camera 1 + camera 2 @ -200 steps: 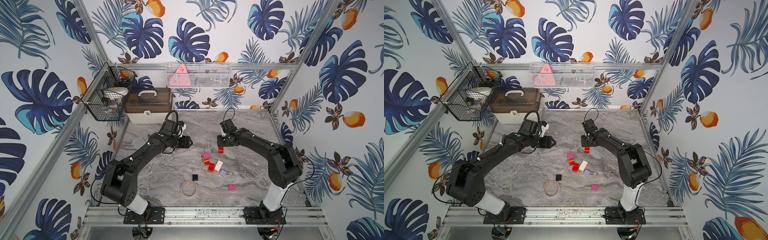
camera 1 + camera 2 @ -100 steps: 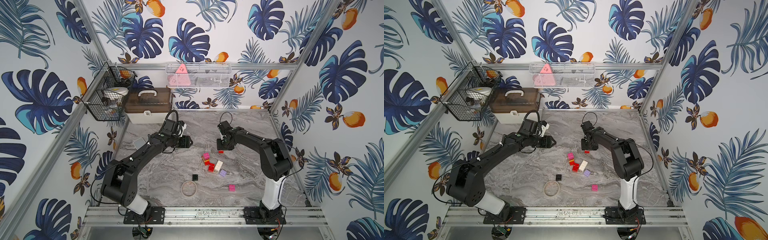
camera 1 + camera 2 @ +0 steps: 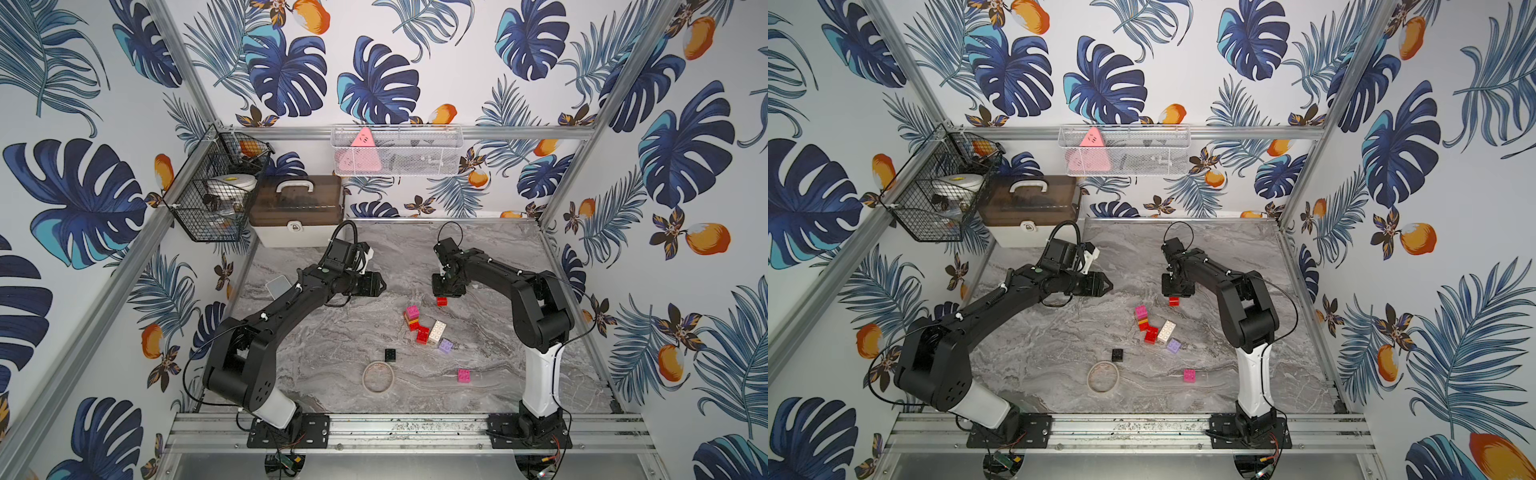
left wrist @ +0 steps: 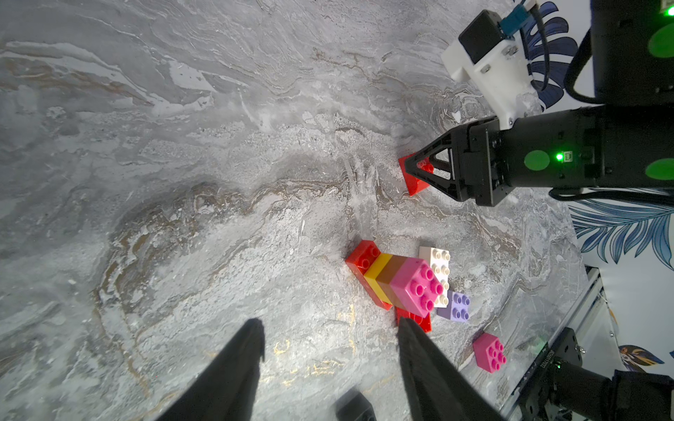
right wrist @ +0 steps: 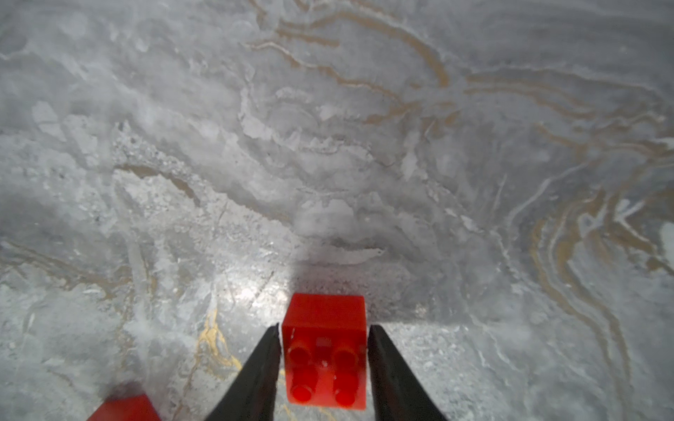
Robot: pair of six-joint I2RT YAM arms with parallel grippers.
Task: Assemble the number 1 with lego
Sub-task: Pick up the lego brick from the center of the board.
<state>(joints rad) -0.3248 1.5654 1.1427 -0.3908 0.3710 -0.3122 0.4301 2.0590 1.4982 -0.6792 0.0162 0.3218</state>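
A small red brick (image 5: 324, 350) lies on the marble table (image 3: 332, 332), right of centre, and my right gripper (image 5: 324, 328) is closing on it, one finger at each side. Both top views show this red brick (image 3: 441, 301) (image 3: 1173, 301) just below the right gripper (image 3: 444, 291). A pink, orange, yellow and red stack (image 3: 412, 316) (image 4: 397, 284) lies mid-table beside a white brick (image 3: 437, 331), a lilac brick (image 3: 445, 345) and another red brick (image 3: 422, 334). A black brick (image 3: 390, 354) and a pink brick (image 3: 464, 375) lie apart. My left gripper (image 4: 330, 322) (image 3: 380, 286) hangs open and empty, left of the pile.
A flat tan ring (image 3: 377, 377) lies near the front edge. A pale grey square box (image 3: 278, 285) sits by the left wall under my left arm. A lidded storage case (image 3: 297, 216) stands at the back left, with a wire basket (image 3: 216, 199) and a mesh tray (image 3: 397, 149) on the walls.
My right gripper has come down over the red brick and narrowed its jaws onto it. The left arm and the other bricks have not moved.
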